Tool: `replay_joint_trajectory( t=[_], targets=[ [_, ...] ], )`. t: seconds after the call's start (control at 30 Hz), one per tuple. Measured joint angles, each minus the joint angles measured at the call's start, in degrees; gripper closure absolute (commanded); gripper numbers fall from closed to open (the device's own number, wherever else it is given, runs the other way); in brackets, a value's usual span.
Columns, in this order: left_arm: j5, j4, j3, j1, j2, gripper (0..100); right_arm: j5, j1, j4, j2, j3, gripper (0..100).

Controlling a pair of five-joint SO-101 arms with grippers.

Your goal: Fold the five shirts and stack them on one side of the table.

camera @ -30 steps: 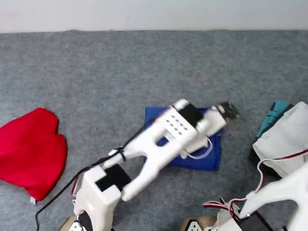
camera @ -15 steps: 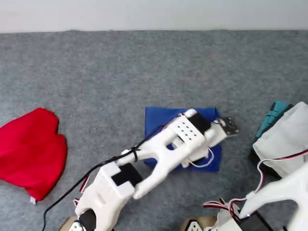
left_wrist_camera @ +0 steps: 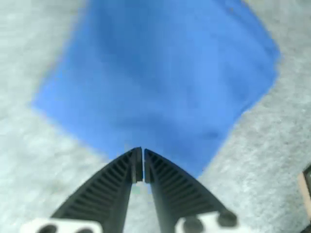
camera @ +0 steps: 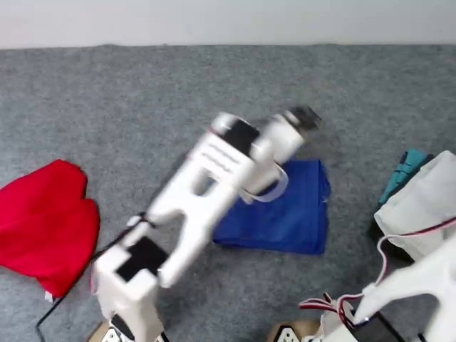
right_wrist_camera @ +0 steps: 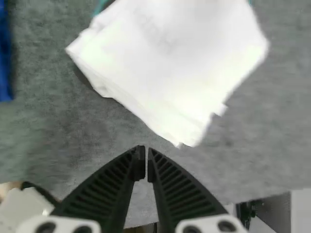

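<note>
Four shirts can be counted by colour: one red, one blue, one white and one teal. There are two arms, each with one gripper.

The red shirt [camera: 46, 224] lies unfolded in a rounded, rumpled heap at the left edge of the grey table [camera: 142, 107], well apart from the rest. The blue shirt [camera: 292, 214] is folded into a flat, rough rectangle right of the middle; the left arm [camera: 192, 199] crosses over its left part. The white shirt [camera: 420, 203] is folded into a thick rectangle and lies on top at the right edge of the table. The teal shirt [camera: 406, 169] peeks out from under its far side. A dark strip shows beneath the white shirt's near-left edge, and I cannot tell whether that is another shirt.

The left gripper [left_wrist_camera: 141, 162] has its fingers pressed together with nothing between them. In its own wrist view the tips sit over one edge of the blue shirt [left_wrist_camera: 155, 82]. From above it shows blurred, over that shirt's left part.

The right gripper [right_wrist_camera: 145, 160] is likewise closed on nothing. It hangs over bare table just off a corner of the white shirt [right_wrist_camera: 170, 63], with a sliver of teal [right_wrist_camera: 104, 7] beyond the pile and the blue shirt's edge [right_wrist_camera: 4, 58] at one side — the right arm [camera: 413, 285] rises from the table's near right corner
</note>
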Motion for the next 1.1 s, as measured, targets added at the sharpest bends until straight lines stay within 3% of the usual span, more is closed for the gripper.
replay_joint_trajectory(
  t=[0.13,0.33,0.57,0.9,1.1],
  targets=[
    [0.0,0.44,1.67,-11.34,-9.49,99,-5.36,-7.12,0.0,0.0,5.1,97.6],
    [0.0,0.7,10.64,-25.67,-23.56,99,-16.0,-25.32,-0.88,0.0,10.02,97.6],
    [0.0,0.7,23.91,-35.52,-36.13,99,-25.93,-42.55,-13.19,7.74,11.69,97.6],
    [0.0,-1.23,38.59,-44.75,-48.62,99,-31.74,-53.98,-25.85,25.58,10.02,97.6],
    [-1.41,-1.93,40.88,-50.64,-52.4,99,-28.75,-52.13,-35.25,38.51,6.07,97.6]
  ],
)
